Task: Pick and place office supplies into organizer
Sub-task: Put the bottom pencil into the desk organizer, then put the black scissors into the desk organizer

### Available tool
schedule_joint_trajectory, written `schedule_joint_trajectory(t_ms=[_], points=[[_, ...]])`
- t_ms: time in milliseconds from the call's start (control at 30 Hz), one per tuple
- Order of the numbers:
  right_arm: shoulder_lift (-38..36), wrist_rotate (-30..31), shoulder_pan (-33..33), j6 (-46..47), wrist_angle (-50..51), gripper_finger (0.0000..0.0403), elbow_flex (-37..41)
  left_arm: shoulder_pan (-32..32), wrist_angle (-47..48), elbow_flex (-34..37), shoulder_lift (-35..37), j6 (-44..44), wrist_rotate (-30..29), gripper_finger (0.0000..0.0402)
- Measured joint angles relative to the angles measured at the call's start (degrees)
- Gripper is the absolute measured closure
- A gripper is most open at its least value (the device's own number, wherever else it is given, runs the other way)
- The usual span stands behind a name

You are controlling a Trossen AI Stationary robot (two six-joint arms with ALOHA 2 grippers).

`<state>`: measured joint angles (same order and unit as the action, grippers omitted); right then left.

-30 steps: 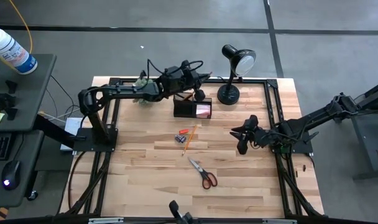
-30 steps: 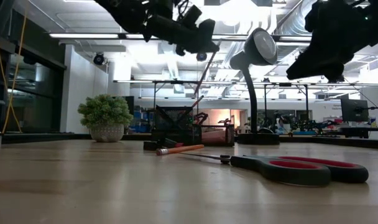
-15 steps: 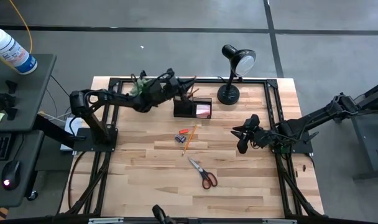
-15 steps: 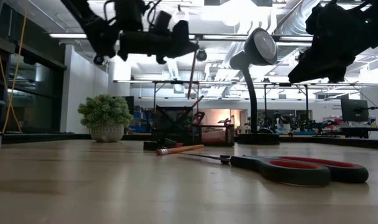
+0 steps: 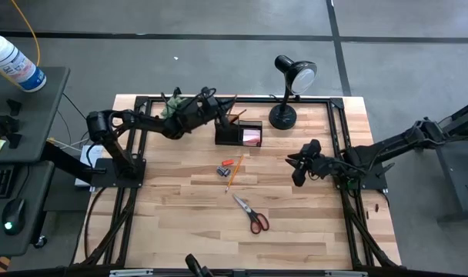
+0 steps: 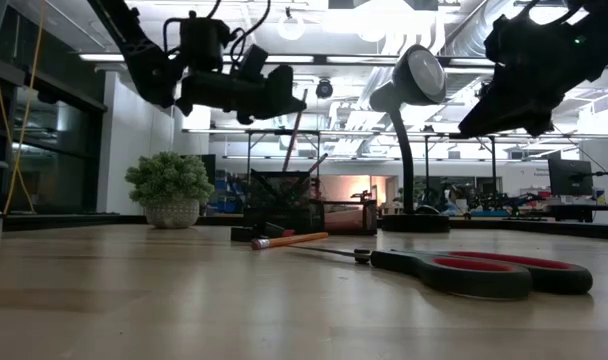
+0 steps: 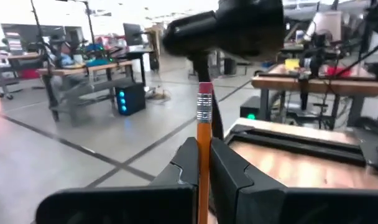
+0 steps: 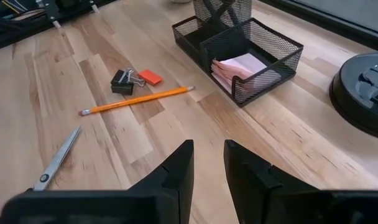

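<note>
My left gripper [image 5: 221, 109] hangs at the far side of the table, just left of the black mesh organizer [image 5: 239, 132], shut on an orange pencil [image 6: 295, 125]. The pencil's lower end reaches down to about the rim of the organizer's cup [image 6: 279, 190]; whether it is inside does not show. A pink sticky-note pad [image 8: 242, 67] lies in the lower compartment. On the table lie another pencil [image 8: 136, 100], a binder clip [image 8: 122, 80], an orange eraser [image 8: 150, 77] and red-handled scissors [image 5: 252, 214]. My right gripper [image 8: 207, 163] hovers open at the right. My left gripper pinches the pencil's shaft [image 7: 202, 148] between its two fingers, a short way below the metal band and eraser [image 7: 204, 94]. The fingers point level, from the table's left, and lie across the pencil. The pencil stands nearly upright, eraser end up, clear of the table.
A black desk lamp [image 5: 289, 86] stands at the far edge right of the organizer. A green plant ball in a pot [image 6: 170, 185] sits at the far left, behind my left arm. A black frame [image 5: 142, 100] runs along the table's edges.
My left gripper has drawn back from above the organizer toward the table's left edge and sunk, tipping to level, still shut on the pencil. The pencil has come along, lower and more upright.
</note>
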<state>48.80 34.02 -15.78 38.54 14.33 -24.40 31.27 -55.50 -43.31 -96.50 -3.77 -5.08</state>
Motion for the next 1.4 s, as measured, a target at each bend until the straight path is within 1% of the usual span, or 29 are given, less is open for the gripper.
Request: schedule_joint_trajectory(t_ms=[100, 167, 367, 567, 700, 767, 833, 900, 1000, 1200, 1400], points=[[0.00, -1.38, 1.10, 0.00, -0.39, 0.0320, 0.00, -0.26, 2.20, 0.00, -0.16, 0.42, -0.14, 0.0400], [0.00, -2.31, 1.71, 0.00, -1.02, 0.0320, 0.00, -0.26, 3.89, 0.00, -0.16, 0.53, -1.38, 0.0393], [0.00, -3.12, 2.70, -0.02, -2.38, 0.0320, 0.00, -0.15, 7.68, 0.00, -0.18, 0.61, -3.46, 0.0352], [0.00, -3.15, 2.70, -0.02, -2.60, 0.0320, 0.00, -0.10, 8.54, 0.00, -0.18, 1.09, -3.55, 0.0322], [0.00, -3.15, 2.68, -0.02, -2.60, 0.0320, 0.00, -0.14, 8.34, 0.00, -0.18, 1.82, -3.37, 0.0312], [0.00, -3.17, 2.68, -0.02, -2.60, 0.0320, 0.00, -0.15, 6.90, 0.00, -0.18, 2.54, -2.29, 0.0310], [0.00, -3.22, 2.68, -0.02, -2.60, 0.0320, 0.00, -0.15, 4.54, 0.00, -0.17, 2.77, -0.27, 0.0311], [0.00, -3.19, 2.68, -0.02, -2.60, 0.0320, 0.00, -0.26, 3.23, 0.00, -0.14, 5.02, 1.86, 0.0315], [0.00, -3.20, 2.68, -0.02, -2.60, 0.0320, 0.00, -1.82, 5.01, 0.00, 0.60, 8.62, 3.31, 0.0327], [0.00, -3.00, 2.66, -0.02, -2.60, 0.0320, 0.00, -10.21, 13.20, -0.02, 3.09, 9.62, 1.13, 0.0362], [0.00, -2.97, 2.66, 0.00, -2.60, 0.0320, 0.00, -20.53, 23.05, -0.02, 6.11, 12.70, -4.07, 0.0390]])
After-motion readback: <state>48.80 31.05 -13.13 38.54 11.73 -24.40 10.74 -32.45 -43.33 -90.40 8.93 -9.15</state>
